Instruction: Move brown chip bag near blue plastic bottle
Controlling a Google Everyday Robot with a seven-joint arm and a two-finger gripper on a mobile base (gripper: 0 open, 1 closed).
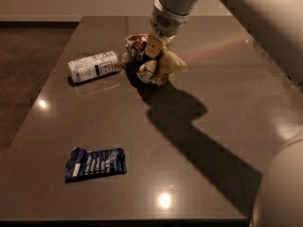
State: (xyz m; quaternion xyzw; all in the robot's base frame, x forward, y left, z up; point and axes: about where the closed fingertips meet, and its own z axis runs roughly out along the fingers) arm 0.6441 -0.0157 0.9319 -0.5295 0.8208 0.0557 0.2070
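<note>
The brown chip bag (156, 60) is a crumpled tan-and-brown foil bag at the far middle of the dark table (218, 108). My gripper (154, 56) comes down from the upper right and is starting to open on the chip bag. The blue plastic bottle (94, 66) lies on its side just left of the bag, its capped end pointing toward the bag with no gap showing between them.
A flat dark blue packet with white text (96, 163) lies near the front left of the table. My arm and body fill the upper right and right edge. The table's left edge drops to dark floor.
</note>
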